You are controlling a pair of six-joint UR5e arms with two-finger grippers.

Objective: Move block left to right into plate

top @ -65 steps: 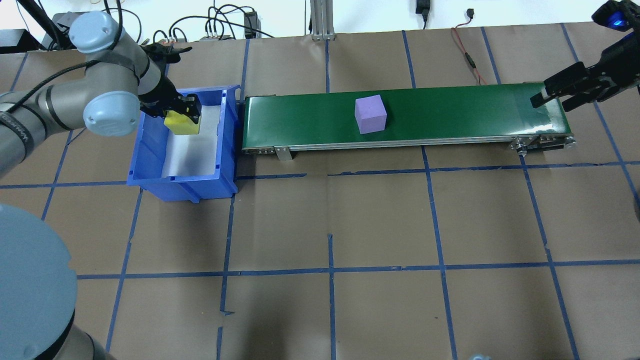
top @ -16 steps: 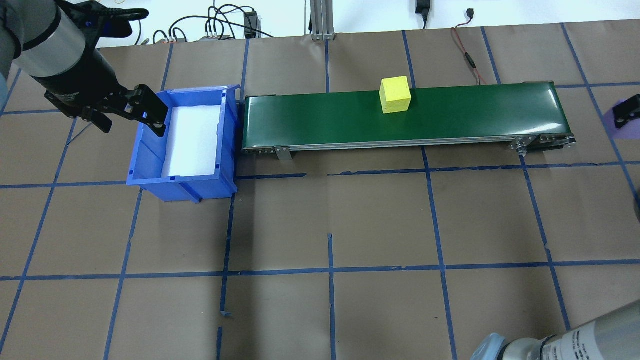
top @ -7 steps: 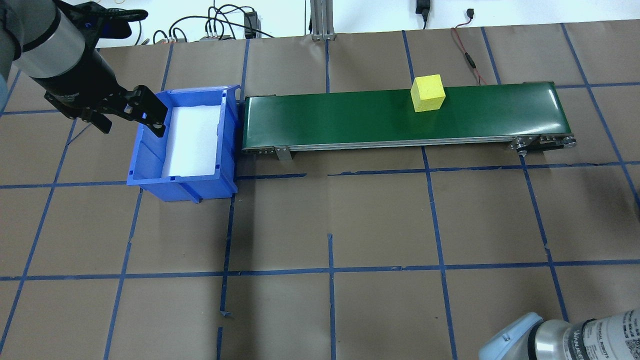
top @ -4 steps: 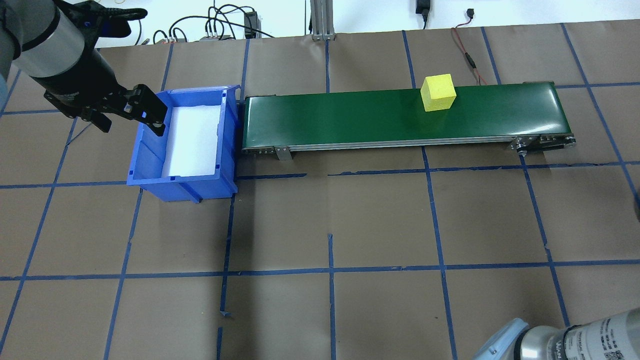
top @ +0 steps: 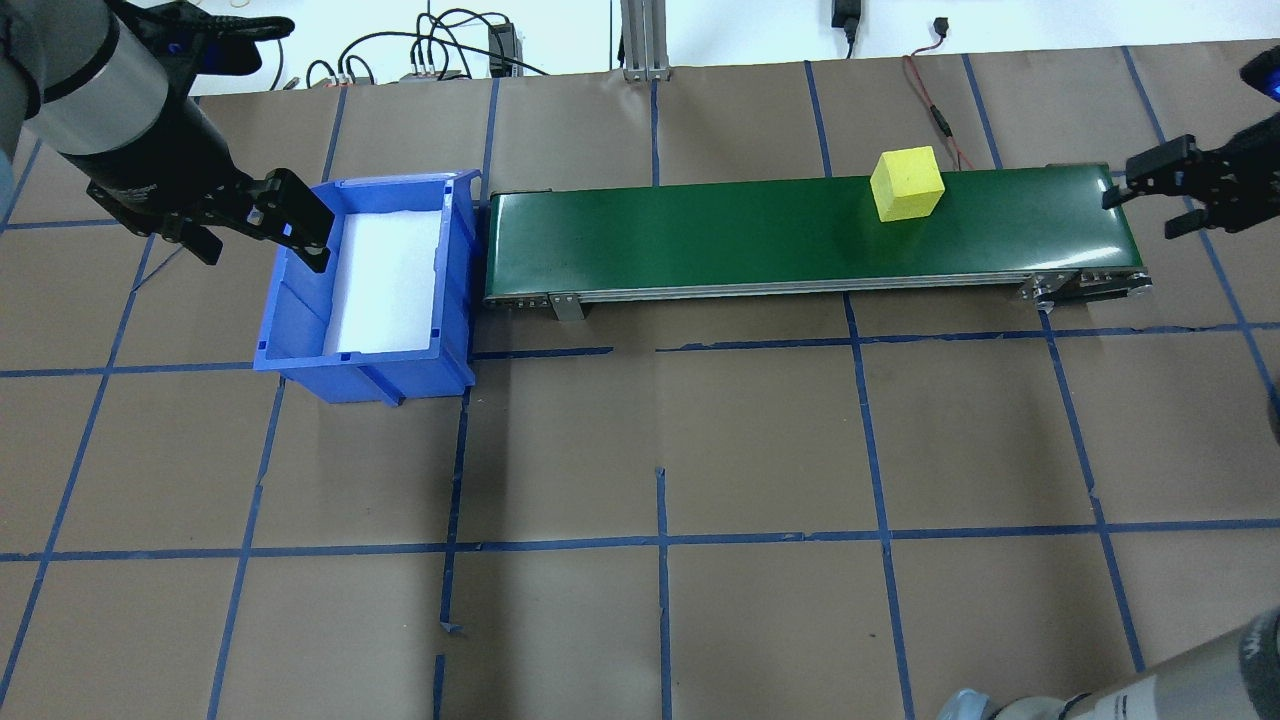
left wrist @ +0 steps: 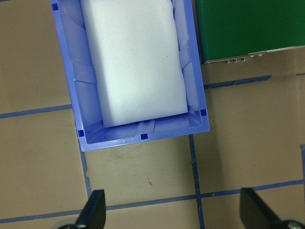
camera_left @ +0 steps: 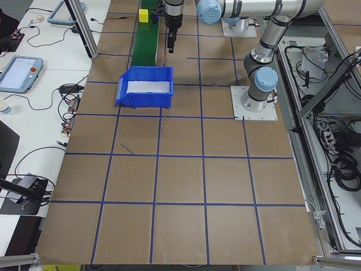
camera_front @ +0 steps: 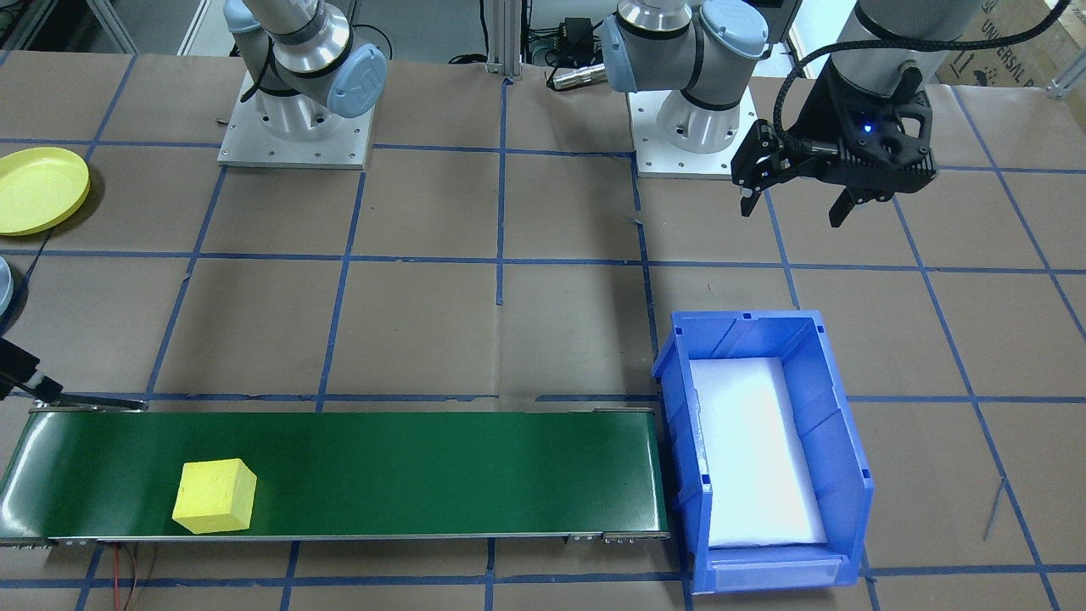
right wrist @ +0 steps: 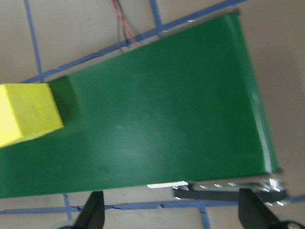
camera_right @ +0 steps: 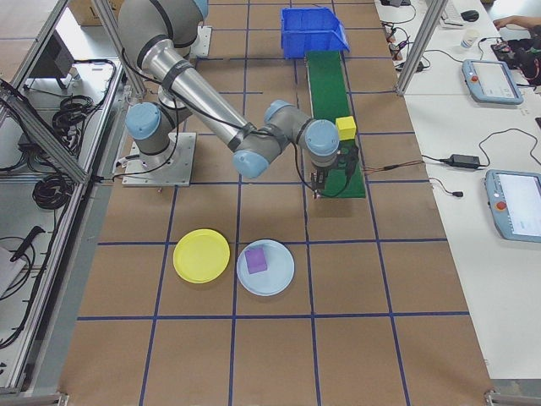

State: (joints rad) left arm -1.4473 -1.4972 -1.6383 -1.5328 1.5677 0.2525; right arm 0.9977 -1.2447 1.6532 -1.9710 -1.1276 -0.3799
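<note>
A yellow block [top: 907, 183] [camera_front: 215, 496] [right wrist: 26, 119] rides the green conveyor belt [top: 700, 240] near its right end, along the far edge. My right gripper [top: 1140, 212] [right wrist: 172, 214] hovers open over that end of the belt, a short way right of the block and holding nothing. My left gripper [top: 310, 235] [camera_front: 791, 212] [left wrist: 174, 214] hangs open and empty above the left rim of the blue bin [top: 455, 270]. The yellow plate [camera_front: 38, 188] [camera_right: 201, 255] lies on the table on the robot's right, with nothing in it.
A pale lavender plate [camera_right: 265, 267] next to the yellow one holds a purple block [camera_right: 256, 260]. The blue bin [camera_front: 679, 441] holds only white foam padding. Cables trail behind the belt's far side [top: 935, 100].
The yellow block has ridden the belt further right. My right gripper has come back into view, open, at the belt's right end. The left gripper has opened and risen.
</note>
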